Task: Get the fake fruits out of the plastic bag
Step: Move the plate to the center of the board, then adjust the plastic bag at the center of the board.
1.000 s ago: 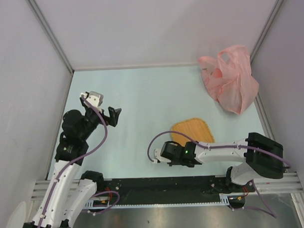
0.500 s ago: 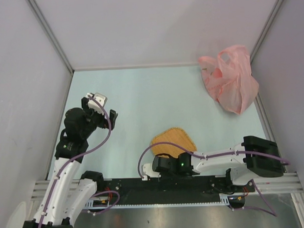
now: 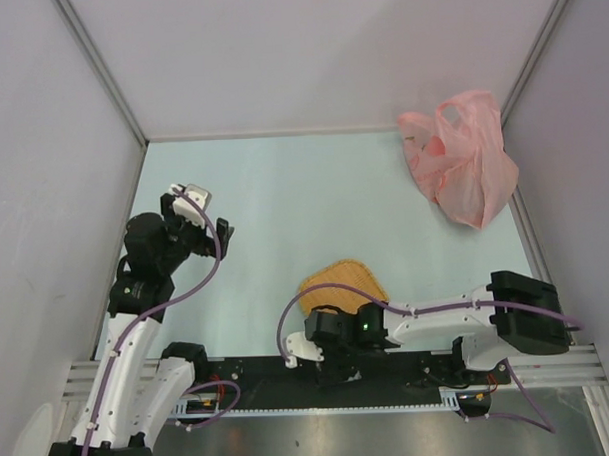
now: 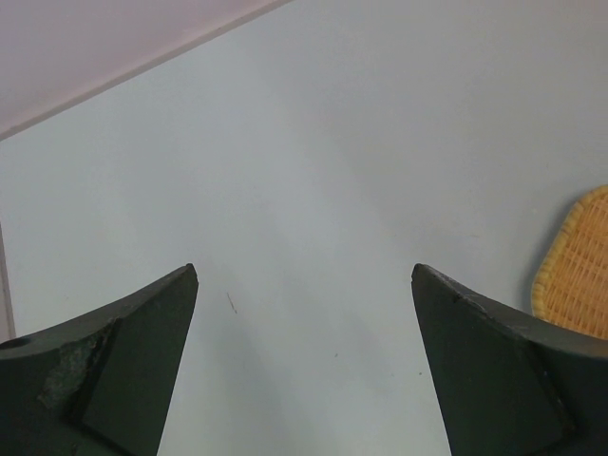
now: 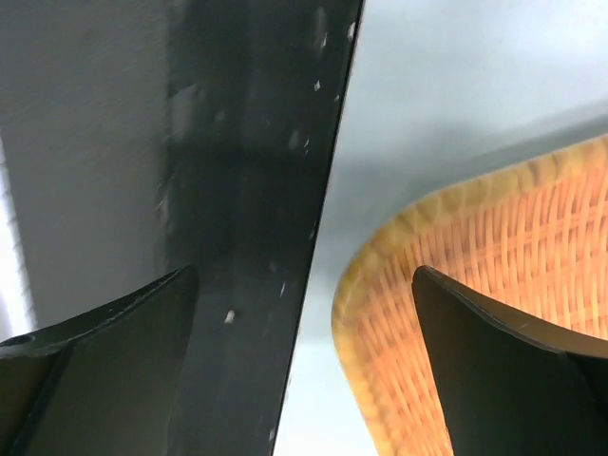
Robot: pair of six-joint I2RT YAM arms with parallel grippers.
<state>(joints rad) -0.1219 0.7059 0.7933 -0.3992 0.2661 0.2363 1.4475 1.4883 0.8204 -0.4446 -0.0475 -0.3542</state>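
The right claw [image 5: 304,275] gapes at the near edge of the table [image 3: 283,189], one finger over a corner of the woven mat [image 3: 346,282]; the left claw [image 4: 304,275] hangs released near the left edge. The plastic bag [image 3: 460,163] slumps in the far right corner, well apart from both

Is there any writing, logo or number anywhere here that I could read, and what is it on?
No text here can be read.
The pink plastic bag has faint dark marks near its handle, too small and blurred to make out.
The woven mat carries no lettering.
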